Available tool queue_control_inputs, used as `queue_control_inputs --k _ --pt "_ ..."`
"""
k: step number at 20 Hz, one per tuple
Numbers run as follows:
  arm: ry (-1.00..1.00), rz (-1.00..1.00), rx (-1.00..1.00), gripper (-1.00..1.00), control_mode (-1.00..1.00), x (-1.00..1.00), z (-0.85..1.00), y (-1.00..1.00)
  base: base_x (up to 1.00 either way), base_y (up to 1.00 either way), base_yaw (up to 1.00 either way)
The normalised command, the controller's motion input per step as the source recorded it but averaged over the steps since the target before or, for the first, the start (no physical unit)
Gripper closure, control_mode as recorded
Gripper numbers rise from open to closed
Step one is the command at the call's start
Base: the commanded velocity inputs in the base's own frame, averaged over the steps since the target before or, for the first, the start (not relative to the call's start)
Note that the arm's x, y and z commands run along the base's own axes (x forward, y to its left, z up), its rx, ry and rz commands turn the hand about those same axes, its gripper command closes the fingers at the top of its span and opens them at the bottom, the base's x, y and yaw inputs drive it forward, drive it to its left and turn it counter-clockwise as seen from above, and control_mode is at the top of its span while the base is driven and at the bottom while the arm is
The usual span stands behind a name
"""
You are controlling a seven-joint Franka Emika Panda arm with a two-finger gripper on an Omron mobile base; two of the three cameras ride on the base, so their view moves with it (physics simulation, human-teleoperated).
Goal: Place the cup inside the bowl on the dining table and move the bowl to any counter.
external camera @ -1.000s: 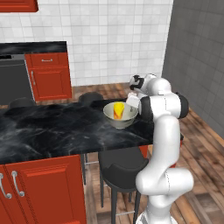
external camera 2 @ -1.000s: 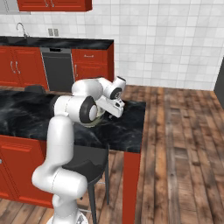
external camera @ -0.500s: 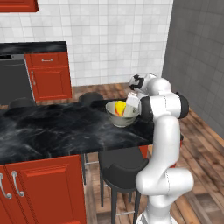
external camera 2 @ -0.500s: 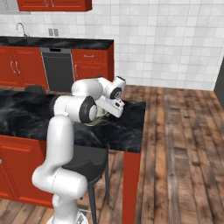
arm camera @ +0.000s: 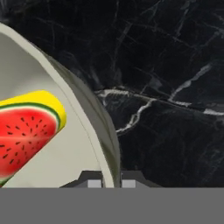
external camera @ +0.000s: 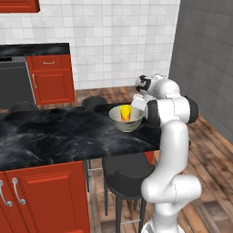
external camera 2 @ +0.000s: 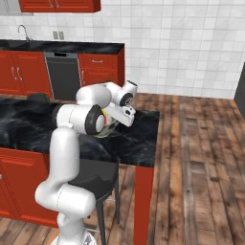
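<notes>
The pale grey-green bowl [external camera: 123, 124] stands near the right end of the dining table [external camera: 59, 132]. The yellow cup [external camera: 125, 112] lies tilted inside it, its red watermelon mark [arm camera: 26, 131] facing the hand camera. My gripper [external camera: 139, 105] is at the bowl's right rim, pointing down. In the hand view the rim [arm camera: 94, 118] runs between my two fingertips, and the gripper [arm camera: 112, 183] is open around it, one finger inside the bowl and one outside. In the right base view my arm hides most of the bowl [external camera 2: 109, 128].
Dark round stools [external camera: 125, 175] stand along the table's near side, and others [external camera: 93, 101] on its far side. The wall-backed counter [external camera: 34, 49] with red cabinets and a dishwasher [external camera: 16, 88] lies behind. Wood floor stretches to the right of the table [external camera 2: 201, 143].
</notes>
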Motion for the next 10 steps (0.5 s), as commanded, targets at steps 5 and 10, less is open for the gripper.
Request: queue_control_inputs --k 5,10 --pt "-0.03 0.04 0.02 1.00 -1.00 -0.08 0.16 0.00 0.00 0.00 0.00" --pt "-0.04 0.05 0.05 1.00 -1.00 -0.10 0.08 -0.03 0.00 0.00 0.00"
